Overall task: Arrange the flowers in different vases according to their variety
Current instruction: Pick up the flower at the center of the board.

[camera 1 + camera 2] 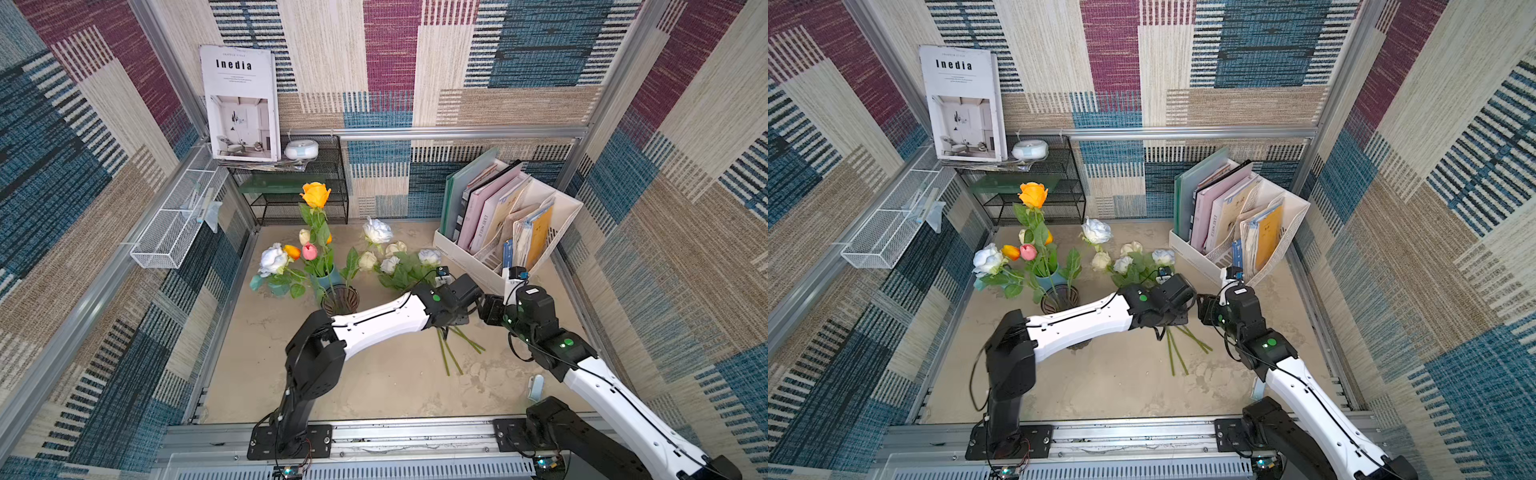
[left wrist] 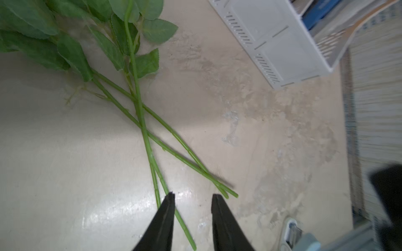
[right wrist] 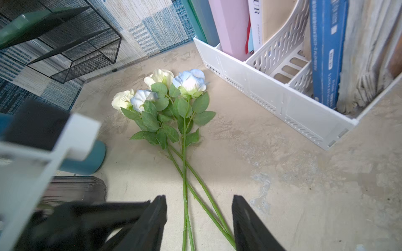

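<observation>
Left wrist view: left gripper [image 2: 193,195] spread, perhaps straddling a stem [image 2: 183,226]; right gripper [image 3: 199,196] spread too.

Four roses [image 3: 161,91], two cream and two pale blue, lie flat in a bunch right of the bench's [image 1: 374,395] middle, heads toward the back edge, their bare green stems [image 2: 152,139] crossing and fanning toward the front edge. In the left half toward the back, the blue vase [image 1: 326,279] stands upright with pink, orange and cream tulips [image 1: 309,251]. Just in front of it, the ribbed brown vase [image 1: 340,300] holds a tall orange rose [image 1: 316,194]. Two pale roses [image 1: 377,230] lean out to either side, and it is unclear what holds them.
</observation>
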Action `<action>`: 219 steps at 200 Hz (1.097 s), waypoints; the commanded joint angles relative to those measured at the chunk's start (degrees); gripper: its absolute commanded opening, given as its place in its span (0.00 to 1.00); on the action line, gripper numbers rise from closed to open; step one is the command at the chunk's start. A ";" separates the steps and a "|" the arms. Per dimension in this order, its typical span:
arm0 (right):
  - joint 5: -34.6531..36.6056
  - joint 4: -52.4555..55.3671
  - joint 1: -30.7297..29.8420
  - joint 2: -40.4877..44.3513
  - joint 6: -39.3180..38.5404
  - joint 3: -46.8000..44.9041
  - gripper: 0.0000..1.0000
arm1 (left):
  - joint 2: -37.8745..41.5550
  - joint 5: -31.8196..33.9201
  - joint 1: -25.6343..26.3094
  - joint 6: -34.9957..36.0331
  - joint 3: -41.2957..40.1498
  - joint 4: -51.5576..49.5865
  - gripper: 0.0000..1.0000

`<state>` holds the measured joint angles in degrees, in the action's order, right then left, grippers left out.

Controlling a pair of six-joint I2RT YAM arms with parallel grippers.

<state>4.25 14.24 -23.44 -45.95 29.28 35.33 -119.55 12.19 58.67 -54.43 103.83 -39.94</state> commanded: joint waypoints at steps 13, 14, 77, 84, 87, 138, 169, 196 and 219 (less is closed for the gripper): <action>-0.36 1.92 0.41 2.21 0.34 -0.78 0.53 | -11.00 0.97 -2.48 5.10 13.14 -11.55 0.37; -0.41 1.92 0.46 2.24 0.34 -0.83 0.52 | -11.34 1.07 -2.54 5.16 13.50 -11.64 0.37; -1.17 1.72 0.85 2.98 -0.28 -2.52 0.51 | -20.99 2.84 -7.27 6.72 22.43 -14.68 0.41; -1.17 1.50 0.94 2.81 -0.28 -2.70 0.51 | -21.55 2.75 -7.70 6.75 22.78 -14.70 0.41; -1.30 1.38 0.95 2.71 -0.27 -2.80 0.51 | -21.86 2.58 -7.86 6.78 22.96 -14.72 0.42; -2.30 0.05 1.04 1.79 -0.28 -3.78 0.49 | -26.00 1.25 -9.01 7.96 27.22 -14.76 0.39; -3.01 -0.53 1.10 1.55 -0.01 -4.23 0.49 | -26.79 0.97 -10.03 8.15 28.52 -14.78 0.28; -3.75 -1.21 1.12 1.31 0.32 -4.86 0.49 | -26.53 1.32 -10.16 8.68 29.26 -14.75 0.14; -4.15 -1.75 1.12 0.96 0.65 -5.08 0.48 | -25.76 1.10 -10.22 8.88 29.27 -14.80 0.00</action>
<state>1.19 14.57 -22.31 -44.69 29.32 30.48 -146.17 13.32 48.42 -46.04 132.86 -53.98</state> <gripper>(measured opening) 0.485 0.060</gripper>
